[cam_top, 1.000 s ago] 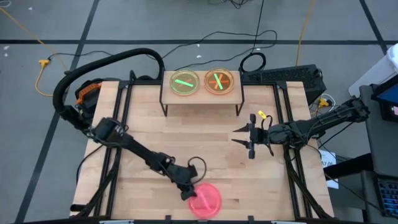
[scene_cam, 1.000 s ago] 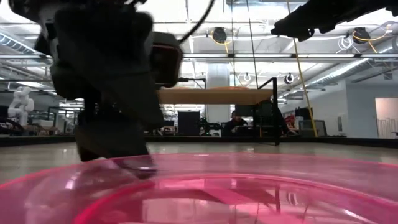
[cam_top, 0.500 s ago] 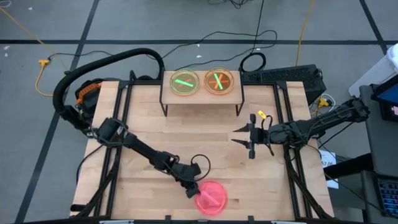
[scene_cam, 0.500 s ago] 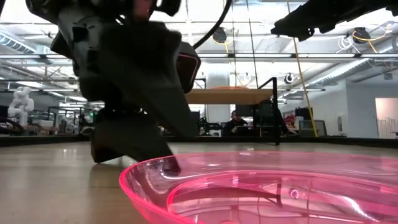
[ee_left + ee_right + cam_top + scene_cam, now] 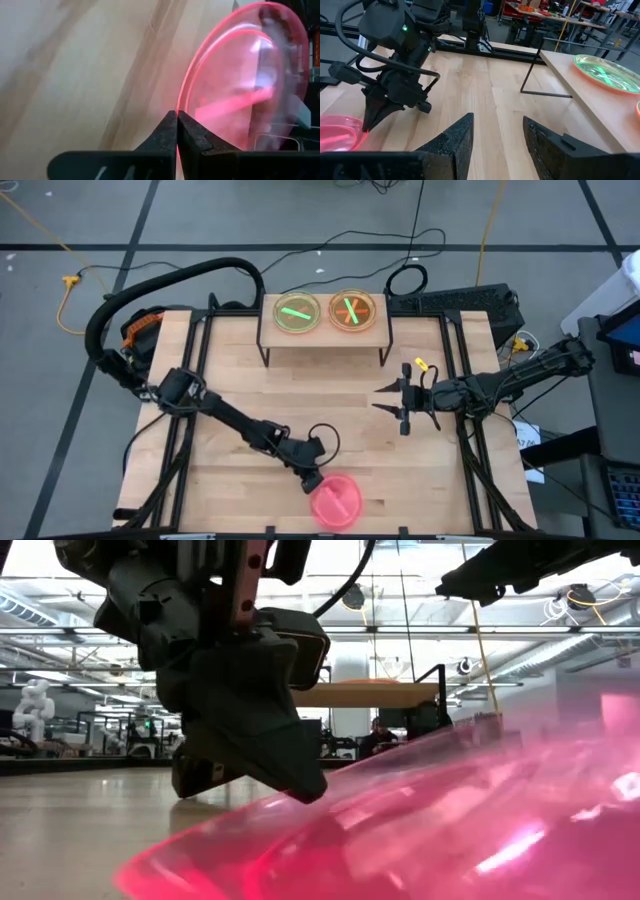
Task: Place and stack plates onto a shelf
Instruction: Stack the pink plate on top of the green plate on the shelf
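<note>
My left hand (image 5: 313,481) is low over the near edge of the bench (image 5: 230,370), its two fingers (image 5: 167,132) pinched tight together on the rim of a pink plate (image 5: 335,500). In my left wrist view the rim runs straight into the closed fingertips. The plate is translucent neon pink, round and shallow, with a raised inner ring and one bright streak across its middle. In the low view it sits tipped, one edge lifted higher than the other, and its glossy wall fills much of the foreground (image 5: 420,830).

The shelf (image 5: 325,330) stands at the far side of the bench, well apart from my left hand. On it lie a green plate (image 5: 298,313) with a bright green streak and, just beside it, an orange plate (image 5: 352,311) marked with crossed green and orange streaks.

My right hand (image 5: 388,402) hovers above the right half of the bench, fingers (image 5: 452,137) spread apart and holding nothing.
</note>
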You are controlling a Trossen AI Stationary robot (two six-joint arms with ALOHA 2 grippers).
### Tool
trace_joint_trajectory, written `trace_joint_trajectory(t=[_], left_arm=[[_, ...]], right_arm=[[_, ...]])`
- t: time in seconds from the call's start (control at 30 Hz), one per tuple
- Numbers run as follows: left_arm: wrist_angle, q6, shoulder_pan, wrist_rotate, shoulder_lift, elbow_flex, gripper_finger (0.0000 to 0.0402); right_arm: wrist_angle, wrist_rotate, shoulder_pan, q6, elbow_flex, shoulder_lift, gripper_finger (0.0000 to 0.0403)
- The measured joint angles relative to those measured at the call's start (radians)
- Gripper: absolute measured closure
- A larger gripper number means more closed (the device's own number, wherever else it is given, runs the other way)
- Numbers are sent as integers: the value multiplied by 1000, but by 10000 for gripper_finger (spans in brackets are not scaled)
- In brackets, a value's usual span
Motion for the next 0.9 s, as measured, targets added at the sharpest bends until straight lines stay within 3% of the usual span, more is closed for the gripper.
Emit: trace_joint_trajectory(t=[0.17, 0.3, 0.6, 0.9], left_arm=[[-20, 23, 18, -4, -20, -3, 399], [-113, 60, 35, -16, -112, -2, 400], [-557, 162, 118, -140, -472, -2, 400], [-844, 179, 336, -220, -826, -2, 401]], right_arm=[[0, 0, 0, 0, 0, 0, 248], [0, 0, 0, 0, 0, 0, 248], [-5, 0, 0, -22, 0, 0, 248], [-4, -4, 0, -70, 0, 0, 248]])
